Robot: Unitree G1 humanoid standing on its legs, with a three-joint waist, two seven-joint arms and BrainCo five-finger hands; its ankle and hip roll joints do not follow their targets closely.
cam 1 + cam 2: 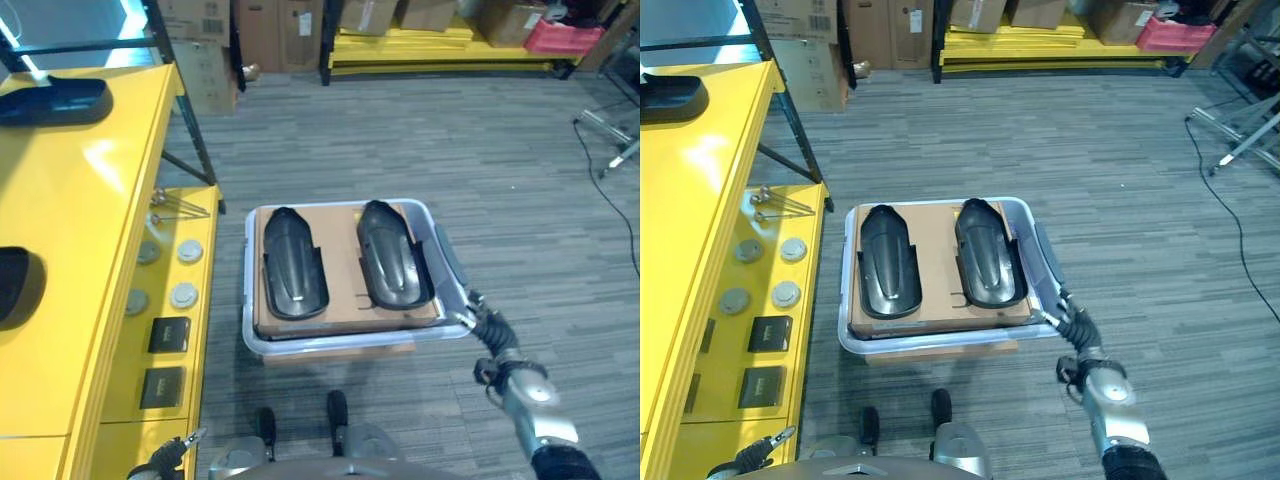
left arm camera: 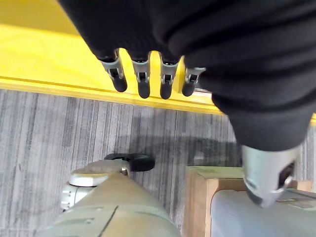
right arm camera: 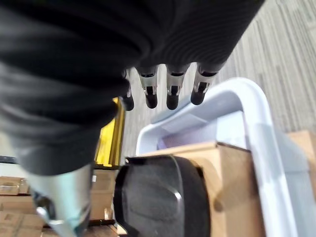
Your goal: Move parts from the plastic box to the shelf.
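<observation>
Left eye view, plastic box (image 1: 254, 340), two black parts (image 1: 293, 262) on, seemingly, cardboard (image 1: 342, 270)

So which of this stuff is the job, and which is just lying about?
Job: two black parts on cardboard in the plastic box; yellow shelf, with two parts on it; right hand at the box's rim.

Lying about: cardboard boxes, red bin, round discs.

Grey striped carpet (image 1: 480, 160) throughout. Far wall: cardboard boxes (image 1: 270, 30) stacked beside a low yellow rack (image 1: 440, 50) with more boxes on it; red crate (image 1: 562, 36) at far right. Metal stand legs (image 1: 615, 150) at right edge, with a thin cable (image 1: 610, 200) trailing toward the near side.
</observation>
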